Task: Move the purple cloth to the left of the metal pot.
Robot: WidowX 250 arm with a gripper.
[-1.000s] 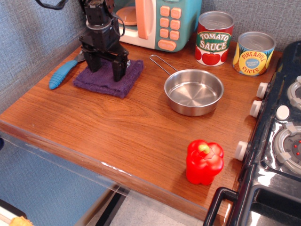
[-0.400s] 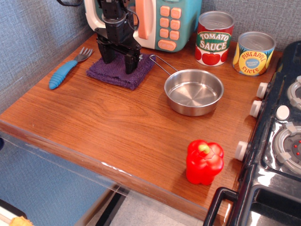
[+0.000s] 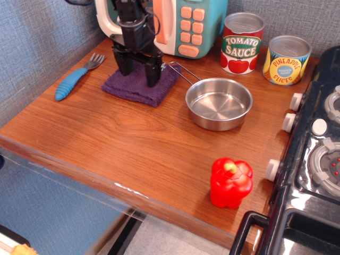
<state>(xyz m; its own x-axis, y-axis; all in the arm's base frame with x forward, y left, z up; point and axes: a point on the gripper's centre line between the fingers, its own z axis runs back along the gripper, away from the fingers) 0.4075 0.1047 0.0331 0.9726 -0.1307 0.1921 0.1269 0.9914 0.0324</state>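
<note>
The purple cloth lies flat on the wooden counter, just left of the metal pot; its right corner reaches the pot's wire handle. My gripper stands upright over the cloth with its two black fingers spread apart and their tips down on the cloth's far part. The pot is upright and has nothing in it.
A blue-handled fork lies left of the cloth. A toy microwave stands right behind the gripper. A tomato sauce can and a pineapple can stand at the back right. A red pepper sits near the front; a stove borders the right.
The gripper and the cloth under it have slid right and slightly back, from beside the fork to next to the pot's handle. The finger spread looks the same.
</note>
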